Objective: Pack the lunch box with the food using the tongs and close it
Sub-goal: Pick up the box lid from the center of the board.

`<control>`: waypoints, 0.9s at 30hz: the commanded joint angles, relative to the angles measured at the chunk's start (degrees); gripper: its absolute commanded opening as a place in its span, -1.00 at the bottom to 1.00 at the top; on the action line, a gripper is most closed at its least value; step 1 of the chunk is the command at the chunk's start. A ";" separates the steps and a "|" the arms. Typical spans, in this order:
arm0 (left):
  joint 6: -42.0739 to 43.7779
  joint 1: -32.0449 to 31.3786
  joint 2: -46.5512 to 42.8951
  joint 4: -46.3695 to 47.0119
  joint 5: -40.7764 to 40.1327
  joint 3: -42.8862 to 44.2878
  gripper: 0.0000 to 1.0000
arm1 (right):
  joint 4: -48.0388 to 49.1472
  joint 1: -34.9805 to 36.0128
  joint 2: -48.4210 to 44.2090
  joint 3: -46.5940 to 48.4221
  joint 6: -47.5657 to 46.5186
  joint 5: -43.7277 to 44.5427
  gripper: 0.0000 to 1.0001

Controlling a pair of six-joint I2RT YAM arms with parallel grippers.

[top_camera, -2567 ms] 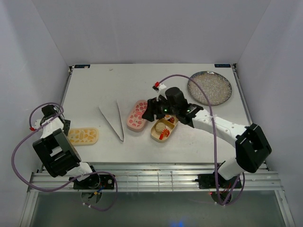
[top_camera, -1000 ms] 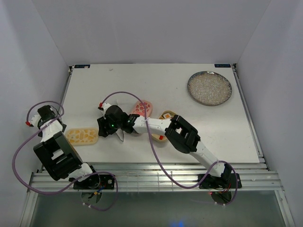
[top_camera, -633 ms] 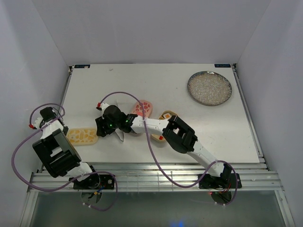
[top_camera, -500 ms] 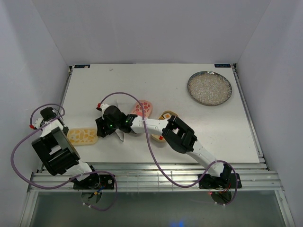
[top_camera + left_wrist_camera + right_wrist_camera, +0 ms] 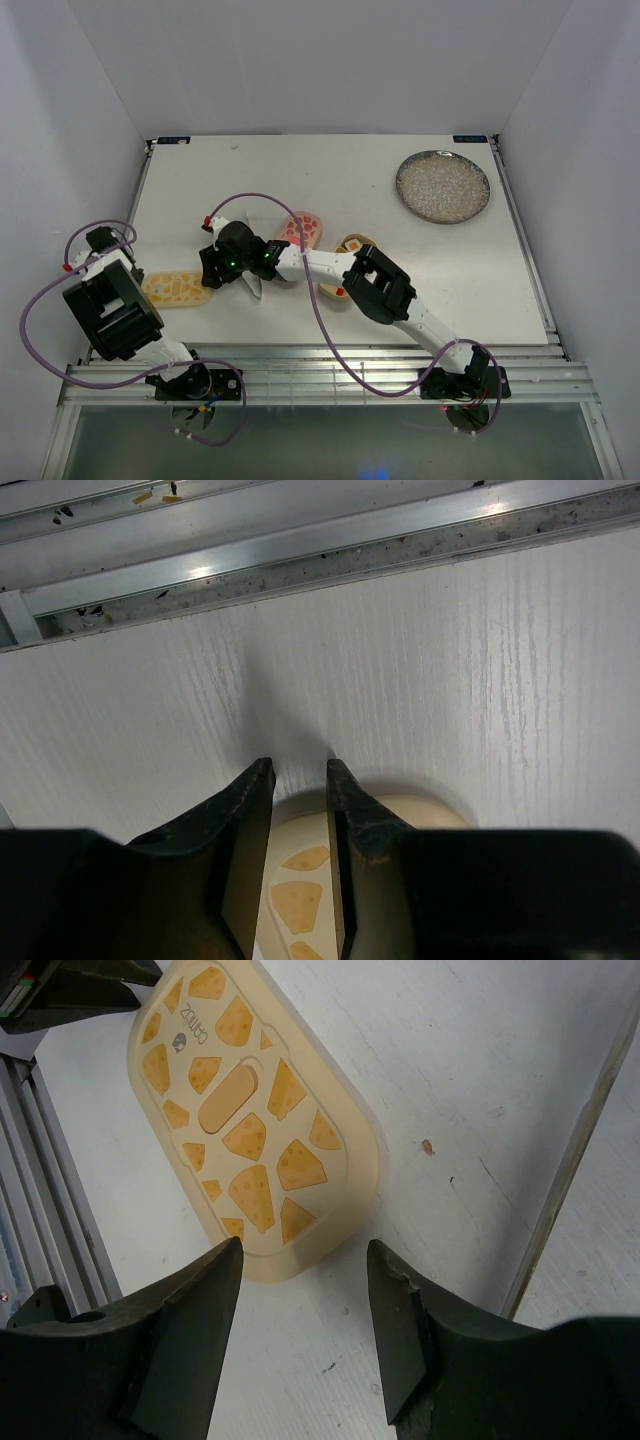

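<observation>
The right arm stretches low across the desk toward its left edge, the right claw spread apart beside the tongs at the tan-yellow lid, while the left claw sits narrowly apart over that lid's other end.

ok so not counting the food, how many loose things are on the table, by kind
lids: 2, the yellow lid and the pink lid
tray: 1
plate: 1
tongs: 1
total: 5
</observation>
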 commanded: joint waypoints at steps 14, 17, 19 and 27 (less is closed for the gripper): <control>1.19 -0.02 0.77 -2.92 1.01 -0.88 -0.31 | -1.60 0.18 5.17 5.03 4.80 1.95 0.17; 1.28 -0.28 0.60 -2.92 1.71 -0.80 -0.31 | -2.56 0.18 6.75 6.26 5.95 2.03 0.16; 1.19 -0.63 0.51 -2.75 2.41 -0.88 -0.31 | -2.30 0.18 7.72 6.61 6.30 0.90 0.15; 1.02 -2.48 0.86 -2.13 4.61 -1.58 -0.41 | -0.36 0.62 6.15 6.44 4.90 -5.69 0.12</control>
